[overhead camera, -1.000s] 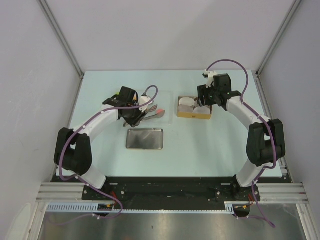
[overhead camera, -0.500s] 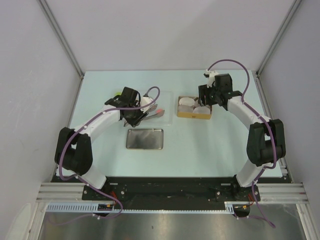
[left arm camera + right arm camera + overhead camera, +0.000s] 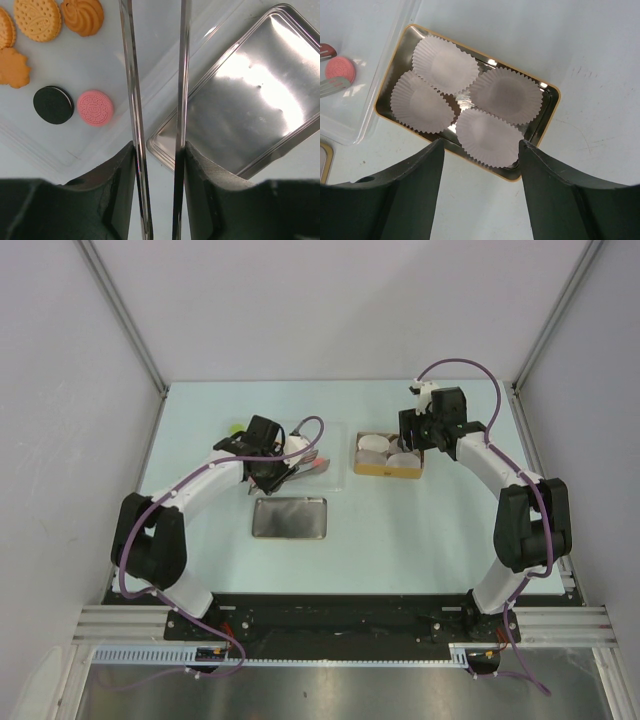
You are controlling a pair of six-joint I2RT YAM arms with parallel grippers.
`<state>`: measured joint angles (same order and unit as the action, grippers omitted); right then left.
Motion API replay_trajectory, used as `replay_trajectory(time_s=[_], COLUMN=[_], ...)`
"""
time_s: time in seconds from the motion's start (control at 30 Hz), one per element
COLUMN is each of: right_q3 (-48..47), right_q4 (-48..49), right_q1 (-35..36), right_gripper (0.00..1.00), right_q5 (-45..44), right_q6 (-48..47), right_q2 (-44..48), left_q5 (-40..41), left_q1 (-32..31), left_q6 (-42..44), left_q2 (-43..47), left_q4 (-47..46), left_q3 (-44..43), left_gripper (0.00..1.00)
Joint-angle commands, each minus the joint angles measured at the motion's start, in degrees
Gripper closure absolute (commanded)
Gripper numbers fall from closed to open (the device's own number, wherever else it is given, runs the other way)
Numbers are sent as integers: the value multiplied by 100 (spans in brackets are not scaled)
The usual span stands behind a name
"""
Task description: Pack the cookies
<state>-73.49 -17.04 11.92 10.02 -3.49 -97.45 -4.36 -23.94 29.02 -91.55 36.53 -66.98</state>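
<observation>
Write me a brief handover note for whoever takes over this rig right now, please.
Left gripper: shut on tongs, at the edge of the clear tray.
Right gripper: open, holding nothing, above the tin.
Cookies lie on the tray: orange, black and pink.
The tin holds four paper cups, no cookie in any.
Silver lid lies beside the tray.
Done: nothing packed. Left: tong every cookie into the cups.

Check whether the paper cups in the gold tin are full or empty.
Empty: all four paper cups show bare white bottoms.

Four cups (image 3: 445, 65), at least seven cookies (image 3: 95, 107), two tins (image 3: 290, 518), one tongs (image 3: 132, 75)
</observation>
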Motion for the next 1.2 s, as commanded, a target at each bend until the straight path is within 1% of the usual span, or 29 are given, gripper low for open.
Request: replay_trajectory(time_s=[0.0, 0.27, 0.3, 0.4, 0.67, 0.93, 1.17], right_q3=[-7, -7, -7, -7, -7, -7, -7], right_q4=[60, 60, 60, 60, 86, 131, 174], right_q1=[-32, -32, -32, -32, -50, -94, -146], right_gripper=[34, 35, 35, 35, 35, 35, 35], right_q5=[96, 114, 105, 96, 79, 61, 53], right_q6=[-47, -38, -38, -38, -47, -47, -21], right_q2=[33, 33, 24, 33, 130, 261, 384], left_q5=[137, 146, 111, 67, -56, -135, -179], left_q1=[-40, -40, -40, -40, -49, -58, -84], left_q6=[113, 131, 131, 122, 69, 43, 25], left_q2=[41, 128, 137, 198, 348, 532, 621], left_q4=[-76, -120, -120, -129, -164, -146, -68], left_q3=[-157, -70, -70, -78, -157, -368, -737], left_gripper=[56, 59, 61, 65, 68, 73, 73])
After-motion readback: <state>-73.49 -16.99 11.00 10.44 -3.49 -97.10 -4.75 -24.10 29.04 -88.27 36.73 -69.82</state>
